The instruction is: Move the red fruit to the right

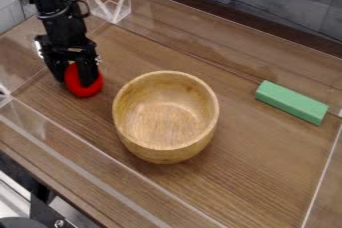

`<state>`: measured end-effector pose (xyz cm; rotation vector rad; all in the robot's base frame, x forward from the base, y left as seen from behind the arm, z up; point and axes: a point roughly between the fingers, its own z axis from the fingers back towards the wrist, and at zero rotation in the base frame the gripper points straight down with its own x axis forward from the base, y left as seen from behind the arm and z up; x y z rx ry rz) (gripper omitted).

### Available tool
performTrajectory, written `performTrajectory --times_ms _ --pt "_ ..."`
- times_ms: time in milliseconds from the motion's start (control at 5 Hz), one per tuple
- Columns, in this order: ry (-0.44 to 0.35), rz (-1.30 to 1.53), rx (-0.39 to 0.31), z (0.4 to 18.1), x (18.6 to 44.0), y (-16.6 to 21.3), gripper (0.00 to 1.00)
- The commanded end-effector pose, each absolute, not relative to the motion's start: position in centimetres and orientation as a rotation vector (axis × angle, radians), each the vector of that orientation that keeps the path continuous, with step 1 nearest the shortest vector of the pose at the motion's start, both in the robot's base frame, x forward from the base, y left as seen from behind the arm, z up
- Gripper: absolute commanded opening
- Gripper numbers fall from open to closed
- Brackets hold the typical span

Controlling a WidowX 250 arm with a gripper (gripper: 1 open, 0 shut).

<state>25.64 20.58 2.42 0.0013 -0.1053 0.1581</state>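
Toward ten o'clock from the bowl (166, 116), the gripper (75, 64) met the fruit (83, 84); whether it clamped was unclear, so lifting risked a slip.

Evenly lit, slightly soft picture, with a faint shadow beside the bowl (166, 116).

Wooden bowl (166, 122); green block (293, 103), wooden table (241, 177).

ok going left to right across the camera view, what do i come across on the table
Small bright red rounded toy fruit with the black gripper at it, then the round light wooden bowl, then the flat green rectangular block.
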Motion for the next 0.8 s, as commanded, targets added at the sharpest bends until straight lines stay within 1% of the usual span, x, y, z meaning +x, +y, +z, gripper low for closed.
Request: performTrajectory --times_ms 0,200,600 --pt "-0.125 0.148 0.02 3.3 25.2 21.0 0.0" --pt "-0.126 0.129 0.016 3.6 25.1 20.3 0.0" --pt "-0.127 0.077 0.008 2.4 24.0 20.4 0.0"
